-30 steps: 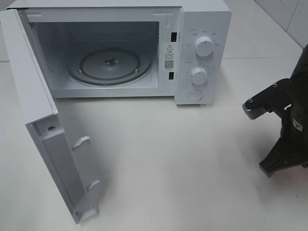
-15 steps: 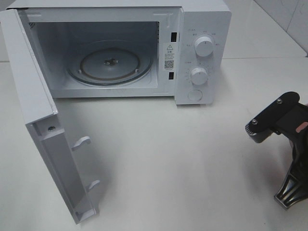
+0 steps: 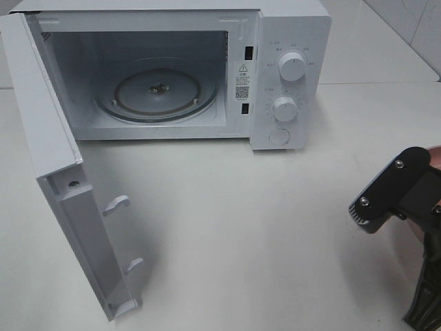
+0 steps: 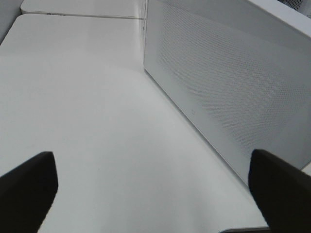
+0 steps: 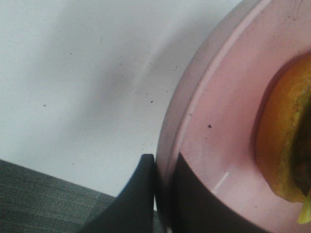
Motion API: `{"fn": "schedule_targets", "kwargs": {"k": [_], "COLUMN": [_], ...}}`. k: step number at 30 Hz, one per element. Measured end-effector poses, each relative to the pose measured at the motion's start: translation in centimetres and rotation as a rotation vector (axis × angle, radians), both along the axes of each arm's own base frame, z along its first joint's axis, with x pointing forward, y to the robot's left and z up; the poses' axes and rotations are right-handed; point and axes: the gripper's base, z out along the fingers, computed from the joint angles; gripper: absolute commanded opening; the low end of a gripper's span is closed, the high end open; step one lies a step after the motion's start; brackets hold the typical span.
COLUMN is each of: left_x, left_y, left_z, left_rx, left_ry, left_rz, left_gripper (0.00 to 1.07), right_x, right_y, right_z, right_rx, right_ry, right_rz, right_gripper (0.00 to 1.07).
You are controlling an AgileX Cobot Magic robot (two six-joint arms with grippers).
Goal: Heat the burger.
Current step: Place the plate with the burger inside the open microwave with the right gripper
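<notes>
While right pincer (image 5: 163, 165) clamps pink plate (image 5: 214, 111) rim, left pincer (image 4: 151, 162) gapes near microwave door (image 4: 228, 82).

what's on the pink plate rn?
The burger: only an orange-brown bun edge shows on the pink plate; the rest runs out of frame. The right pincer is shut on the rim, covering that bit.

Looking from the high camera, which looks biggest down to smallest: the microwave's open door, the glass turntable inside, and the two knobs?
1. Open door
2. Glass turntable
3. Upper knob and lower knob: they look about alike, so I won't rank them.
</notes>
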Motion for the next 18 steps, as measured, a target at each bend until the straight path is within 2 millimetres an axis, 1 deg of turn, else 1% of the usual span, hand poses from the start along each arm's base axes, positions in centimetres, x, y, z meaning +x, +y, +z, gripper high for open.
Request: {"fn": "schedule_targets", "kwargs": {"k": [7, 10, 12, 13, 15, 16, 17, 18], "left_x": [0.0, 0.0, 0.0, 0.0, 0.0, 0.0, 0.0, 0.0], "left_y": [0.0, 0.0, 0.0, 0.0, 0.0, 0.0, 0.0, 0.0], "left_z": [0.0, 0.0, 0.0, 0.0, 0.0, 0.0, 0.0, 0.0], "left_rx": [0.0, 0.0, 0.0, 0.0, 0.0, 0.0, 0.0, 0.0], "left_ry": [0.0, 0.0, 0.0, 0.0, 0.0, 0.0, 0.0, 0.0], "left_rz": [0.0, 0.0, 0.0, 0.0, 0.0, 0.0, 0.0, 0.0], "left_gripper": [1.0, 1.0, 1.0, 1.0, 1.0, 1.0, 1.0, 1.0], "right_x": [-1.3, -1.5, -1.8, -1.8, -2.1, -2.1, -2.2, -2.2], "right_y": [1.7, 2.1, 2.6, 2.6, 3.1, 3.1, 3.4, 3.4], "right_z": [0.1, 0.2, 0.2, 0.2, 0.2, 0.2, 0.2, 0.2], "right_rx": [-0.019, -0.022, -0.028, -0.028, -0.036, -0.036, -0.036, -0.036], "right_ry": [-0.027, -0.038, -0.046, -0.046, -0.04, -0.04, -0.037, -0.037], "right_rz": [0.164, 0.203, 0.272, 0.272, 0.355, 0.355, 0.408, 0.408], "right_gripper": [0.0, 0.0, 0.0, 0.0, 0.0, 0.0, 0.0, 0.0]}}
